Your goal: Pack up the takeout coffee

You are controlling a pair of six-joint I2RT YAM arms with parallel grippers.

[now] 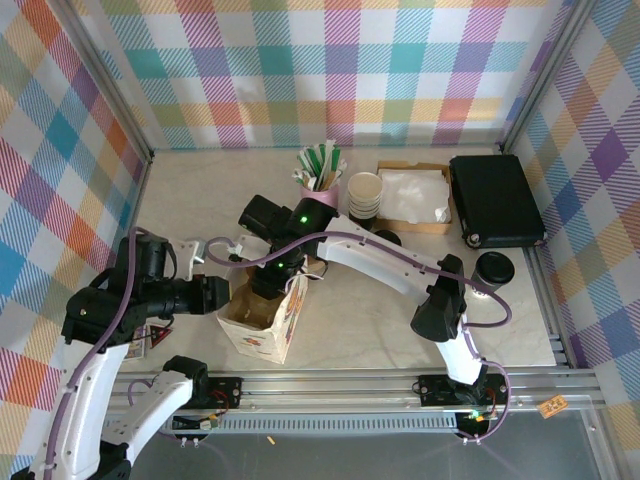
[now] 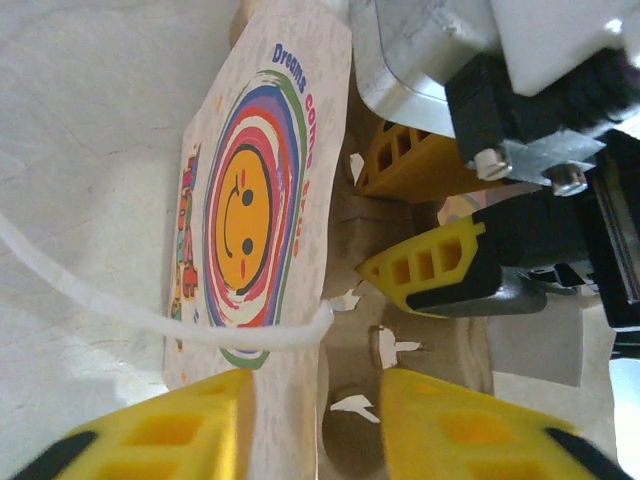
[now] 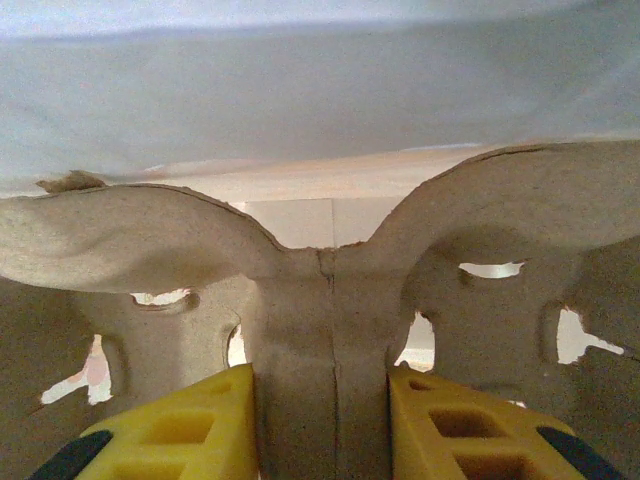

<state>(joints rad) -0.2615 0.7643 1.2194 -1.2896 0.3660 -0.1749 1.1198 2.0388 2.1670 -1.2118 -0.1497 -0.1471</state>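
Note:
The takeout coffee (image 1: 494,268), a cup under a black lid, stands at the table's right side, far from both grippers. A printed paper bag (image 1: 268,322) with a smiley face (image 2: 245,215) lies open near the front. My left gripper (image 1: 228,295) (image 2: 318,400) is closing on the bag's left wall at the mouth, one yellow finger (image 2: 170,430) outside and one inside. My right gripper (image 1: 275,288) (image 3: 322,400) reaches into the bag, shut on the centre ridge of a brown pulp cup carrier (image 3: 325,300) (image 2: 420,350).
At the back stand a pink holder of stirrers (image 1: 320,172), a stack of lidless cream cups (image 1: 365,195), a cardboard tray of napkins (image 1: 415,195) and a black case (image 1: 495,200). Loose black lids (image 1: 388,238) lie by the right arm. The bag's white cord handle (image 2: 140,320) hangs loose.

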